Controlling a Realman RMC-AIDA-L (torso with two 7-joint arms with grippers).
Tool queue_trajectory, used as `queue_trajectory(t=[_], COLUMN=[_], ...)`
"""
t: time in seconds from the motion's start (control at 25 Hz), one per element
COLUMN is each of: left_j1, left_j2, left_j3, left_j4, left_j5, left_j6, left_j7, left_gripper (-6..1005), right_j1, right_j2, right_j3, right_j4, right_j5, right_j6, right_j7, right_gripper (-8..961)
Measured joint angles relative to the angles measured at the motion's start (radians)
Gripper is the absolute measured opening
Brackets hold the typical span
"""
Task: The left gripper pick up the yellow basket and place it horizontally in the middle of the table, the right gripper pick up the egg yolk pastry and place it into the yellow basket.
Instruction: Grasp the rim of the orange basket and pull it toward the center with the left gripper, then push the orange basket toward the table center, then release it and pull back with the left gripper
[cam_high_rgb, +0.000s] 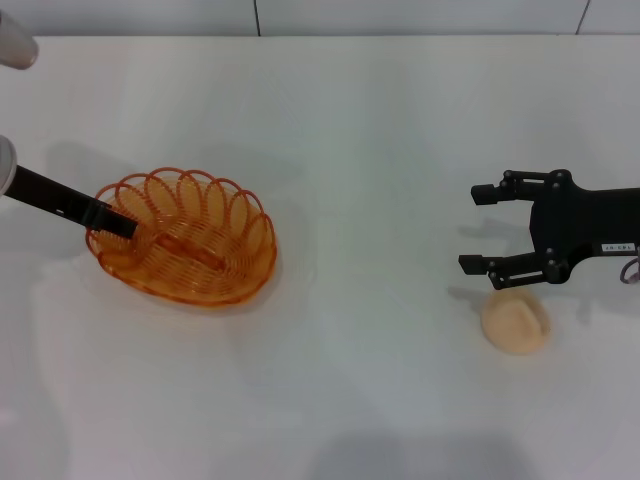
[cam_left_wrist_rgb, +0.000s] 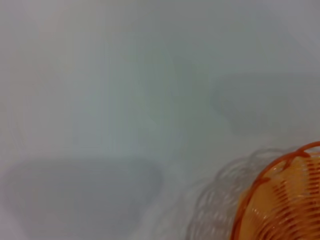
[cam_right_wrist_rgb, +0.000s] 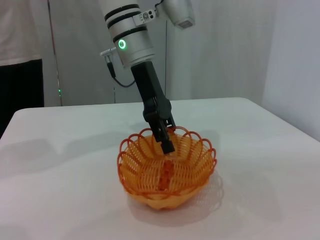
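The yellow basket (cam_high_rgb: 185, 240) stands left of centre on the white table (cam_high_rgb: 360, 110). My left gripper (cam_high_rgb: 118, 222) comes in from the left and is closing on the basket's left rim, one finger inside the bowl. The right wrist view shows this gripper at the far rim of the basket (cam_right_wrist_rgb: 167, 172). A part of the basket's rim (cam_left_wrist_rgb: 280, 200) shows in the left wrist view. The egg yolk pastry (cam_high_rgb: 516, 322) lies on the table at the right. My right gripper (cam_high_rgb: 478, 228) is open and empty, just behind the pastry, its fingers pointing left.
The table's back edge meets a grey wall (cam_high_rgb: 300, 15). Bare tabletop (cam_high_rgb: 370, 260) lies between the basket and the pastry.
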Motion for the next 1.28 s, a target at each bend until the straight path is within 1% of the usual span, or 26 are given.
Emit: queue_trajectory(t=[0.12,0.28,0.52,0.72,0.84,0.96,1.04,1.08,1.12,1.24,1.28], left_j1=[0.000,-0.001,-0.001,0.006,0.011,0.019,0.039,0.050,0.059,0.102,0.111], left_j2=[-0.001,-0.001,-0.002,-0.005,-0.014,-0.042,-0.064,-0.072,-0.075,-0.073,-0.073], left_j3=[0.000,0.000,-0.003,-0.005,-0.007,-0.008,-0.002,0.010,0.022,0.103,0.114], left_j4=[0.000,0.004,0.007,0.027,0.050,0.106,0.172,0.199,0.217,0.266,0.278], left_j5=[0.000,-0.007,-0.013,-0.071,-0.115,-0.131,-0.133,-0.143,-0.153,-0.240,-0.259], left_j6=[0.000,-0.001,-0.004,0.006,0.047,0.093,0.111,0.114,0.116,0.113,0.110], left_j7=[0.001,0.001,0.003,0.002,-0.010,-0.058,-0.119,-0.155,-0.182,-0.309,-0.336], left_gripper=[574,330,205,190,181,161,147,140,132,106,98], right_j1=[0.000,0.000,0.000,0.001,0.000,-0.008,-0.010,-0.010,-0.010,-0.012,-0.014], right_j2=[0.000,0.000,0.000,0.000,0.000,0.000,0.000,0.000,0.000,-0.001,-0.001], right_j3=[0.000,0.000,0.000,0.000,0.003,0.003,0.002,0.003,0.005,0.013,0.013], right_j4=[0.000,-0.001,-0.001,-0.001,-0.006,-0.021,-0.025,-0.025,-0.025,-0.034,-0.039], right_j5=[0.000,0.000,0.000,0.000,0.003,0.006,0.006,0.007,0.007,0.009,0.010], right_j6=[0.000,0.000,0.001,0.000,-0.005,-0.007,-0.006,-0.005,-0.005,-0.006,-0.005], right_j7=[0.000,0.000,0.000,0.000,0.000,0.000,-0.002,-0.004,-0.005,-0.005,-0.005], right_gripper=[850,852,852,852,852,852,852,851,851,851,851])
